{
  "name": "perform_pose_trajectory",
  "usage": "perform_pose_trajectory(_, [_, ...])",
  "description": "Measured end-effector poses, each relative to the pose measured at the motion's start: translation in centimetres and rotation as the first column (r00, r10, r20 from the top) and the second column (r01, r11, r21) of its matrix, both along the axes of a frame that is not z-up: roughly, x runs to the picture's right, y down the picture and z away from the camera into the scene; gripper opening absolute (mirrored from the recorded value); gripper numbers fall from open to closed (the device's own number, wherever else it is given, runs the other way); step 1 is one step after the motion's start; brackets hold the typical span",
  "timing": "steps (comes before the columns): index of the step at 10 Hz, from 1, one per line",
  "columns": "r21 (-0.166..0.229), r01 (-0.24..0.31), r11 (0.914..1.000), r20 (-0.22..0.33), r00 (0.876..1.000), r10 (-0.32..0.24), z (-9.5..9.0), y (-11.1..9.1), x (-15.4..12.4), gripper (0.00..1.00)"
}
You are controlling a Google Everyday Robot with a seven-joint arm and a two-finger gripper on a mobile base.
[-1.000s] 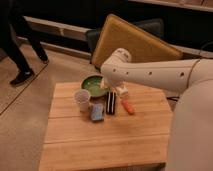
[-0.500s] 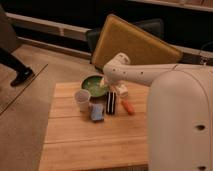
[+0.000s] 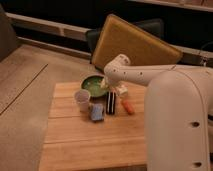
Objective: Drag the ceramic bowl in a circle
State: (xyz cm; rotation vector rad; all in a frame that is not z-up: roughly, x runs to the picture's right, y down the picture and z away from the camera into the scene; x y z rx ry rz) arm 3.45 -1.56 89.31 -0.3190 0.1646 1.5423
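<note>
At the far left lies a pale floor (image 3: 25, 100), and on it stands a wooden table (image 3: 75, 145) of light planks, filling the lower middle of the camera view. The first of the things gathered near the table's far edge is 1 small white cup (image 3: 82, 99), upright. Just behind it and a little to the right sits the ceramic bowl (image 3: 92, 83), round and shallow, green inside with a darker outside, upright on the wood near the far edge; cup and bowl are close, though whether they touch cannot be told. In front of the bowl and just right of the cup lies a blue block (image 3: 96, 112), flat on the planks. The gripper (image 3: 105, 83) hangs down at the bowl's right rim, over or against its inner edge; whether it is wide, narrow or gripping the rim cannot be told. Just right of the blue block stands a dark upright packet (image 3: 111, 102), and behind that, near the far edge, a small white object (image 3: 121, 90). Next comes a short orange object (image 3: 128, 106) lying aslant on the wood. Above these, a large mustard-yellow panel (image 3: 137, 45) leans tilted against a dark chair (image 3: 95, 37) behind the table. The white arm (image 3: 145, 75) runs from a rounded joint above the bowl across to the right, where the robot's bulky white body (image 3: 180, 125) fills the lower right and covers that end of the table.
</note>
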Motion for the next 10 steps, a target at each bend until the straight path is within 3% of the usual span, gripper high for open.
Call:
perform_pose_trajectory(4, [-0.001, 0.008, 1.0000, 0.003, 1.000, -0.008, 2.6, 0.4, 0.7, 0.65])
perform_pose_trajectory(10, [-0.040, 0.034, 0.9986, 0.067, 0.997, -0.031, 7.8, 1.2, -2.4, 0.65])
